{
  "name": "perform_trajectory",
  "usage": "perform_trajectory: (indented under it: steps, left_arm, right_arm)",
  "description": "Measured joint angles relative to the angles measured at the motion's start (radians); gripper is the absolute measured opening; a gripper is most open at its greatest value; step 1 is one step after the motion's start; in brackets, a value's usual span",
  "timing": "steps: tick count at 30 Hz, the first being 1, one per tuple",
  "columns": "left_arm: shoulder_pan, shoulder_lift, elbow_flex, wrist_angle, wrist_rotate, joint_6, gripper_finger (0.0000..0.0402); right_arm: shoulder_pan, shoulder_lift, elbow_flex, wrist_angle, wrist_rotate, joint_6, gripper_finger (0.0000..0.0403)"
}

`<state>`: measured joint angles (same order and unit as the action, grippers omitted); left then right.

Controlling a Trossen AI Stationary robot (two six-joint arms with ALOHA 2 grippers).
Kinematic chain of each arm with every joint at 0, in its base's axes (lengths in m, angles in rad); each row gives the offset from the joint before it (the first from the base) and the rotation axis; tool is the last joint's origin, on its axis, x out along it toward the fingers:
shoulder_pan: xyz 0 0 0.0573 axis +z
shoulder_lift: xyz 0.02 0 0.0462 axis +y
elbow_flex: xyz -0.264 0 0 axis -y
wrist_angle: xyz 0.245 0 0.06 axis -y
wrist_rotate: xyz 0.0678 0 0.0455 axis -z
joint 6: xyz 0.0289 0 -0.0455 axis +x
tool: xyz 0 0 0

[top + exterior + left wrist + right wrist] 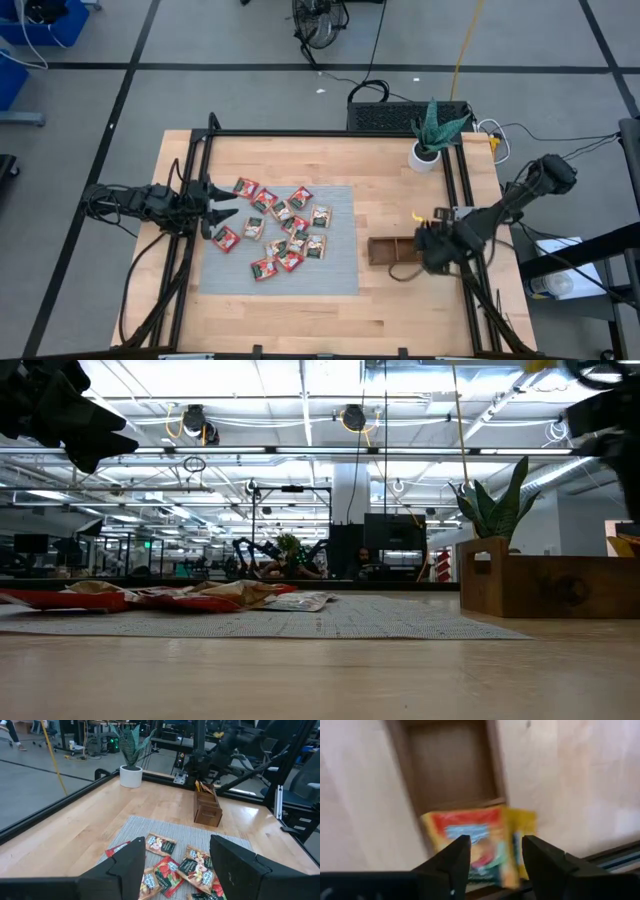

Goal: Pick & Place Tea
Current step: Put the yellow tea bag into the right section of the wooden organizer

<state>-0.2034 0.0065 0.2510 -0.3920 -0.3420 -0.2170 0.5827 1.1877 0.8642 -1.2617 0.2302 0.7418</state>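
No writing on the tea sachets (283, 228) can be read; their printed fronts show only red, white and green patches. They lie scattered on the grey mat (340, 265) on the table (400, 320), just ahead of the left pincer (222, 214), which hangs over the mat's near edge with its fingers (126, 867) spread apart and nothing between them.

The right pincer (437, 252) sits over the end of the wooden tray (392, 250) nearest it. Its fingers (454, 857) stand apart, and a red-and-yellow sachet (472, 840) shows blurred in the gap between them, above a tray compartment (452, 762) whose floor is bare; whether the fingers touch it cannot be told. A second yellow sachet (522, 837) sits just beside the first.

Beyond the tray stands a white pot (424, 157) holding a spiky green plant (438, 125).
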Motion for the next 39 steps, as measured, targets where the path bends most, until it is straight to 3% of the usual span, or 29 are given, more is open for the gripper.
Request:
perform_trajectory:
  steps: [5, 10, 27, 33, 39]
  left_arm:
    - [0.0, 0.0, 0.0, 0.0, 0.0, 0.0, 0.0223]
    - [0.0, 0.0, 0.0, 0.0, 0.0, 0.0, 0.0223]
    - [0.0, 0.0, 0.0, 0.0, 0.0, 0.0, 0.0223]
    - [0.0, 0.0, 0.0, 0.0, 0.0, 0.0, 0.0223]
    - [0.0, 0.0, 0.0, 0.0, 0.0, 0.0, 0.0223]
  right_arm:
    - [-0.134, 0.0, 0.0, 0.03, 0.0, -0.161, 0.0167]
    - [-0.199, 0.002, 0.0, 0.09, -0.075, -0.255, 0.0161]
    - [-0.211, 0.005, -0.071, 0.204, -0.184, -0.284, 0.0153]
    - [-0.21, 0.005, -0.071, 0.203, -0.184, -0.282, 0.0121]
    - [-0.195, -0.023, -0.043, 0.245, -0.192, -0.176, 0.0068]
